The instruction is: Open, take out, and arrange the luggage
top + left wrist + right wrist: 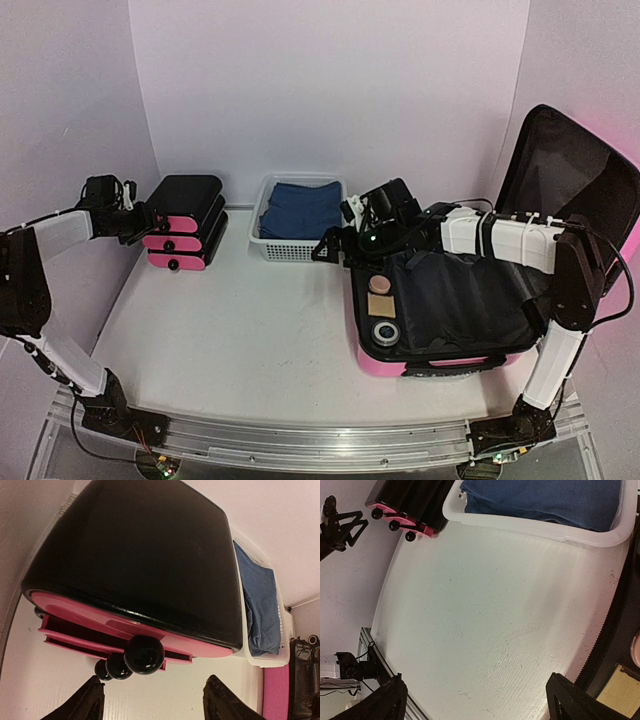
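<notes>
- The luggage (pixel 372 362) lies open on the right side of the table (pixel 240 330). Its pink shell is flat on the surface, and its lid (pixel 575 170) stands upright at the far right with the black lining facing in.
- In the lower half, loose black fabric (pixel 460 295) covers most of the compartment. Along the uncovered left edge you can see, from far to near, a round pinkish piece (pixel 378 285), a tan square (pixel 380 303) and a silver ring-shaped item (pixel 385 331).
- Your right claw (pixel 480 705) is spread wide with nothing between its fingers. It hangs over bare table just off the far left corner of the luggage, between that corner and the basket.
- The white mesh basket (pixel 268 243) sits at the back wall, near the luggage, with folded blue cloth (pixel 305 208) inside.
- The black drawer unit (pixel 185 195) with pink fronts stands left of the basket. Three black knobs (pixel 144 654) face forward.
- Your left claw (pixel 152 707) is spread and holds nothing. It faces the drawer fronts, and the largest knob in its wrist view lies just ahead of the gap, not touched by either finger.
</notes>
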